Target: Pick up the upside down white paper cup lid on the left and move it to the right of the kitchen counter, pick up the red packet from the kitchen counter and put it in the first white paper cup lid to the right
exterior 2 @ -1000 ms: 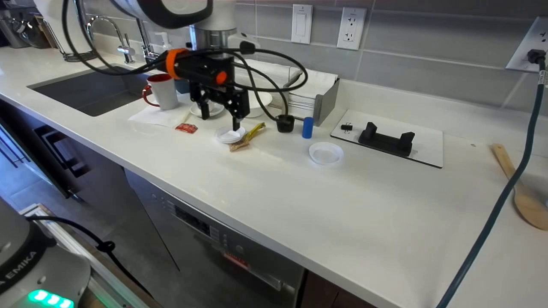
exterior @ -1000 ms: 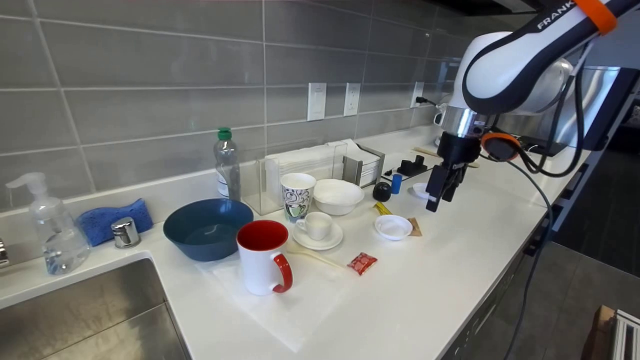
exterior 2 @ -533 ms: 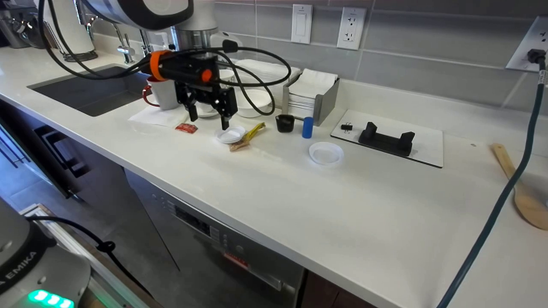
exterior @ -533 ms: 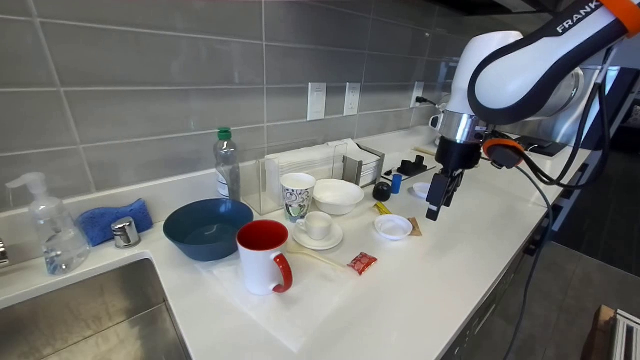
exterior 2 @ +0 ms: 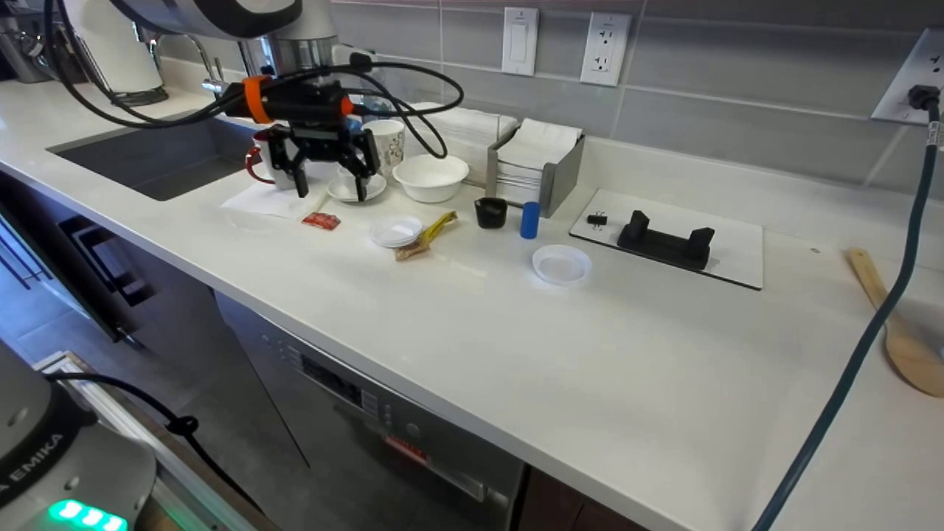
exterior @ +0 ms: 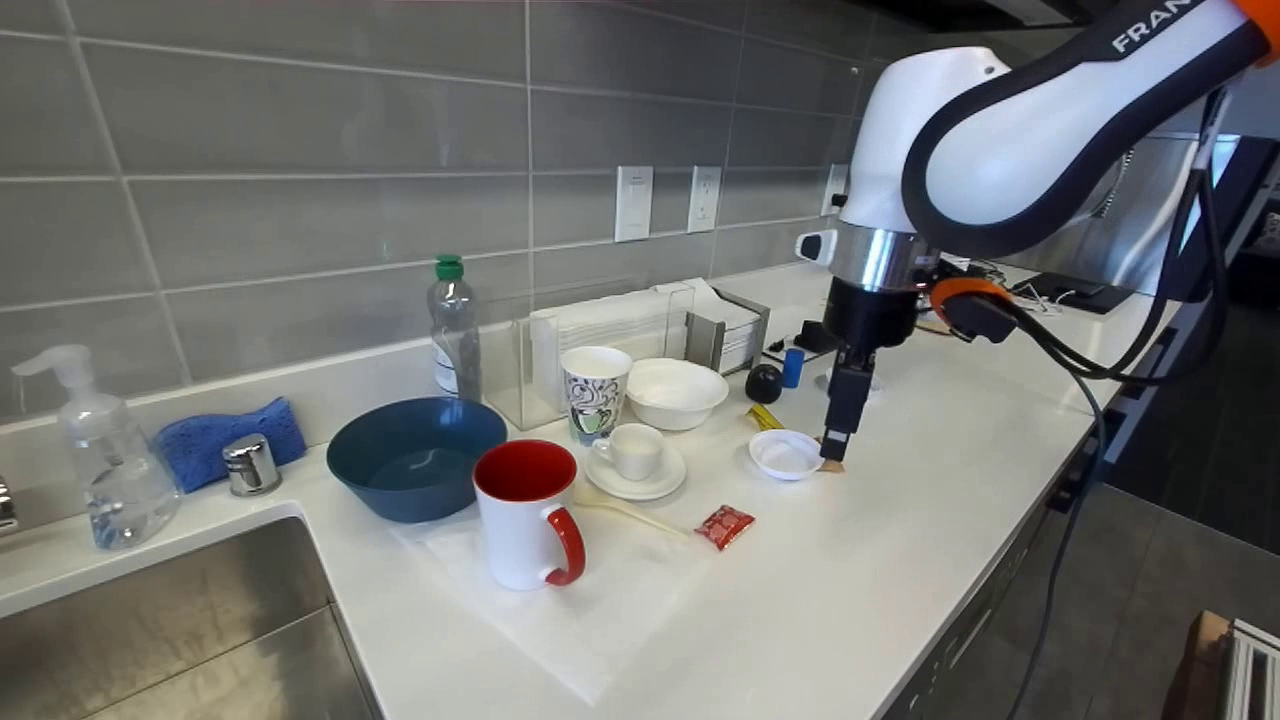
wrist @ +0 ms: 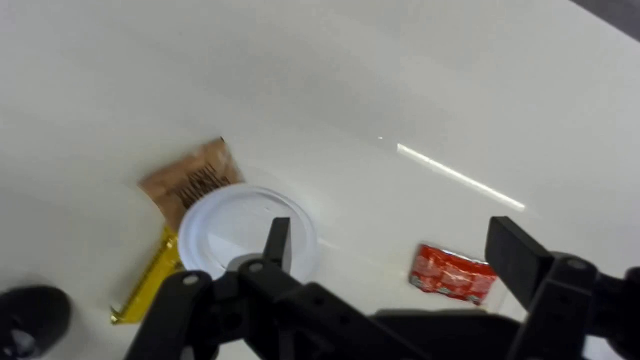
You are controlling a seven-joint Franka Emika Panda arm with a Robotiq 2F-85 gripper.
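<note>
The red packet [exterior: 725, 526] lies flat on the counter; it also shows in an exterior view [exterior 2: 321, 220] and in the wrist view [wrist: 452, 275]. A white lid [exterior: 787, 455] lies hollow side up behind it, resting against a brown packet; it also shows in the wrist view [wrist: 230, 225]. A second white lid [exterior 2: 562, 265] lies farther along the counter. My gripper [wrist: 390, 222] is open and empty above the counter. In the wrist view its left finger covers part of the near lid and its right finger overlaps the red packet's edge. It also shows in an exterior view [exterior 2: 332, 195].
A brown packet [wrist: 197, 175] and a yellow packet [wrist: 150, 280] touch or lie close to the near lid. A black round object [exterior: 764, 383] and a blue cylinder [exterior: 792, 368] stand behind. A cup on a saucer [exterior: 640, 480], a red-handled mug [exterior: 510, 540] and a bowl [exterior: 678, 393] stand nearby.
My gripper has moved along the counter toward the sink and toward the red packet. It stays open. The objects on the counter have not moved.
</note>
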